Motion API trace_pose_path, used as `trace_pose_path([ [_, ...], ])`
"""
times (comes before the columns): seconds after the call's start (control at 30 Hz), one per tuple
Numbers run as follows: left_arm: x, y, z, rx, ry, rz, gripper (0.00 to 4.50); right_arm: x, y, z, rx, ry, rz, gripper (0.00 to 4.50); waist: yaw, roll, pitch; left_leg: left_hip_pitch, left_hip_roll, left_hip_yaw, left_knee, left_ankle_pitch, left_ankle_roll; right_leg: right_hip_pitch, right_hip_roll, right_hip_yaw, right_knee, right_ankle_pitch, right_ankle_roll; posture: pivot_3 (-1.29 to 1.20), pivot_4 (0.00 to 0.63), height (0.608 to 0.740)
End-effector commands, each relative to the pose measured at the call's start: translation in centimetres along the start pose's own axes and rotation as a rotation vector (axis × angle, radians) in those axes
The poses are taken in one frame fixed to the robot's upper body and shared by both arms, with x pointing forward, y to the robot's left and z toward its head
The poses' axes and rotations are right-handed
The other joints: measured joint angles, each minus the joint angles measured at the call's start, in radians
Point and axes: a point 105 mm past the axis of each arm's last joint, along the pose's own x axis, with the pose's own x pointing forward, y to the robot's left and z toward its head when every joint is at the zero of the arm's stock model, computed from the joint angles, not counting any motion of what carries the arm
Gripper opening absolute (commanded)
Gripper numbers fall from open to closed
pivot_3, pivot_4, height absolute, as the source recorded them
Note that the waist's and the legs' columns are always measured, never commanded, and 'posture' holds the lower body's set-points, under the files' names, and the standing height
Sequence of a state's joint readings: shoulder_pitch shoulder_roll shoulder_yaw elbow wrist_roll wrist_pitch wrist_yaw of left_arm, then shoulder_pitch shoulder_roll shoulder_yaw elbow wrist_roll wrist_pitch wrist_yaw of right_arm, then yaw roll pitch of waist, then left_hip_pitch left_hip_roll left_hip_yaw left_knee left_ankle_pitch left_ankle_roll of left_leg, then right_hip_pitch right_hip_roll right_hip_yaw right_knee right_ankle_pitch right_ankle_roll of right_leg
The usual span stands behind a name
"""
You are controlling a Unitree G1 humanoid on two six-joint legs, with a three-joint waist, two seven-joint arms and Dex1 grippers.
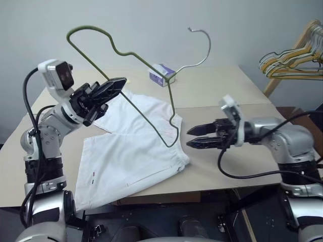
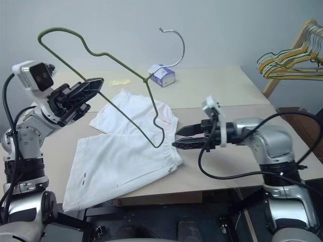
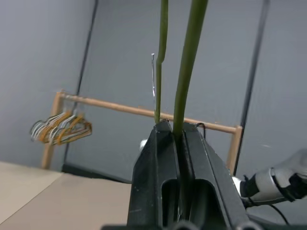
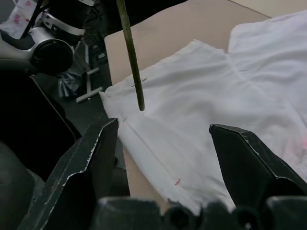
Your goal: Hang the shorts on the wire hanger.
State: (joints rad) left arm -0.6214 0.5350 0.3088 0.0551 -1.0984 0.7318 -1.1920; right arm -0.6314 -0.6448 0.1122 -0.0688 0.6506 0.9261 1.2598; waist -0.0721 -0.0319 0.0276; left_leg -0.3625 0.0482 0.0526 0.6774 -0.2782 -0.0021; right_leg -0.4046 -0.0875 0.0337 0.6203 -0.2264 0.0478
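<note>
A bare test room: plain grey walls, a beige table (image 1: 222, 166) (wooden rack (image 3: 144, 111) behind).

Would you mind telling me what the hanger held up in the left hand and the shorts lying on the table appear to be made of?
The thin olive-green wire hanger looks like coated or painted metal wire: slender, bent into kinks, with a bare silvery hook. The white shorts look like soft woven fabric, probably cotton: matte, creased, with stitched hems.

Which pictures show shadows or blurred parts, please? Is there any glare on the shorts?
Left eye view: even soft light; the shorts show no glare; a faint shadow lies under the right gripper. Left wrist view: the hanger wire, clamped in the left gripper, looks soft close to the lens. Right wrist view: the near fingers look dark and slightly blurred.
</note>
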Motion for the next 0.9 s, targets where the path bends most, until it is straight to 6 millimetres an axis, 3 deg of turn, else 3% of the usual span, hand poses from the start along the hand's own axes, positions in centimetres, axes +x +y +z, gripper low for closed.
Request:
trace_pose_path([
  [0.03,0.5,-0.4,0.8,0.053,-0.019,-0.035,0.00,1.1,0.4,1.6,-0.016,-0.020,0.039,3.59,0.001,0.000,0.000,-0.001,0.000,0.000,0.000,0.000,0.000,-0.001,0.000,0.000,0.000,0.000,0.000,-0.03,0.000,0.740],
  [0.2,0.7,-0.3,0.7,0.064,-0.021,-0.039,0.00,2.2,0.5,1.8,-0.016,-0.022,0.057,3.59,0.009,0.000,0.000,-0.004,0.000,-0.001,0.001,0.000,0.000,-0.001,-0.001,-0.001,-0.001,0.001,0.001,-0.03,0.000,0.740],
  [0.5,0.9,-0.2,0.3,0.073,-0.019,-0.055,0.00,2.4,0.1,2.3,0.007,-0.053,0.036,3.59,0.005,0.000,0.000,-0.005,0.000,-0.001,0.001,0.000,0.000,-0.002,-0.001,-0.002,-0.003,0.002,0.002,-0.04,0.000,0.740],
  [0.6,1.0,0.1,0.3,0.077,-0.029,-0.042,0.00,2.4,0.2,2.3,0.003,-0.046,0.039,3.01,0.004,0.000,0.000,-0.005,0.000,-0.001,0.001,0.000,0.000,-0.002,-0.001,-0.002,-0.003,0.002,0.002,-0.04,0.000,0.740],
  [0.87,0.9,0.3,0.1,0.113,-0.017,-0.034,0.00,2.2,-0.2,2.3,0.016,-0.056,0.017,0.13,0.002,0.000,0.000,-0.005,0.000,-0.001,0.001,0.000,0.000,-0.002,-0.001,-0.002,-0.003,0.002,0.002,-0.05,0.000,0.740],
  [0.9,0.9,0.4,0.1,0.119,-0.019,-0.028,0.00,2.2,-0.2,2.3,0.014,-0.056,0.014,0.04,0.002,0.000,0.000,-0.005,0.000,-0.001,0.001,0.000,0.000,-0.002,-0.001,-0.002,-0.003,0.002,0.002,-0.04,0.000,0.740],
])
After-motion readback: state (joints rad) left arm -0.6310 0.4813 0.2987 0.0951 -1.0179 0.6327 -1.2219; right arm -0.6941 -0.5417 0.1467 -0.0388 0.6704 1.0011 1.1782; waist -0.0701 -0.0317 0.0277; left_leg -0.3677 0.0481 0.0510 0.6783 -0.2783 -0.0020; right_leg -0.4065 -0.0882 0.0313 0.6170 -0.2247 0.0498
